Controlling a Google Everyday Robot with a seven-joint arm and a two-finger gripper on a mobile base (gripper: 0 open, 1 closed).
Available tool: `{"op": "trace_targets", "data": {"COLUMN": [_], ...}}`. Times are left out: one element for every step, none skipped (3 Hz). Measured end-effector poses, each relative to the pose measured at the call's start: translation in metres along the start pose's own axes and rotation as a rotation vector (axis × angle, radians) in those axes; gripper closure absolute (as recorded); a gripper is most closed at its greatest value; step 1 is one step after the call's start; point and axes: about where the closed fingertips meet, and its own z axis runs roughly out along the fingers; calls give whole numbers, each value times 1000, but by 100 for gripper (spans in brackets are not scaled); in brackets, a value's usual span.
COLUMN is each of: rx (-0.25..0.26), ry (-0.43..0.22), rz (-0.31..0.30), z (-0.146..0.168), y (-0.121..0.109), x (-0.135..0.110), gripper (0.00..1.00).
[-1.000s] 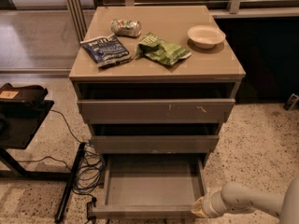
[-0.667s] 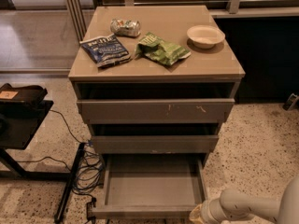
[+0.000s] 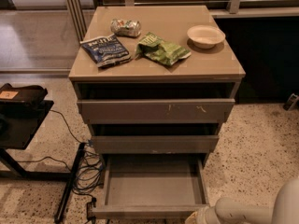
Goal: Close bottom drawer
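Observation:
The bottom drawer [image 3: 152, 186] is the lowest of three in a grey-taupe cabinet. It is pulled far out, and its shallow tray shows nothing inside. Its plain flat front [image 3: 148, 212] runs along the bottom edge of the camera view. My gripper [image 3: 196, 217] is at the bottom edge, in front of the drawer front's right end and low by the floor. Most of it is cut off by the frame. My pale arm [image 3: 245, 213] reaches in from the bottom right.
The top drawer [image 3: 156, 110] with pale scratches and the middle drawer [image 3: 154, 143] stand slightly open. On the cabinet top lie a blue bag [image 3: 105, 50], a green bag [image 3: 161, 49], a crushed can [image 3: 126, 28] and a white bowl [image 3: 205, 35]. A black stand [image 3: 18, 111] and cables [image 3: 84, 171] are to the left.
My arm has moved left and lower, bringing the gripper down from the right corner of the bottom drawer's front. The drawer has not visibly moved.

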Motion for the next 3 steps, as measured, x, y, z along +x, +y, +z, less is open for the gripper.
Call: {"op": "trace_targets", "data": {"rx": [-3,-3,-3], "ry": [-1,-1,-1], "rz": [2,2,2], "z": [2,2,2], "y": [1,1,1], "x": [1,1,1], "gripper": [81,58,35]}}
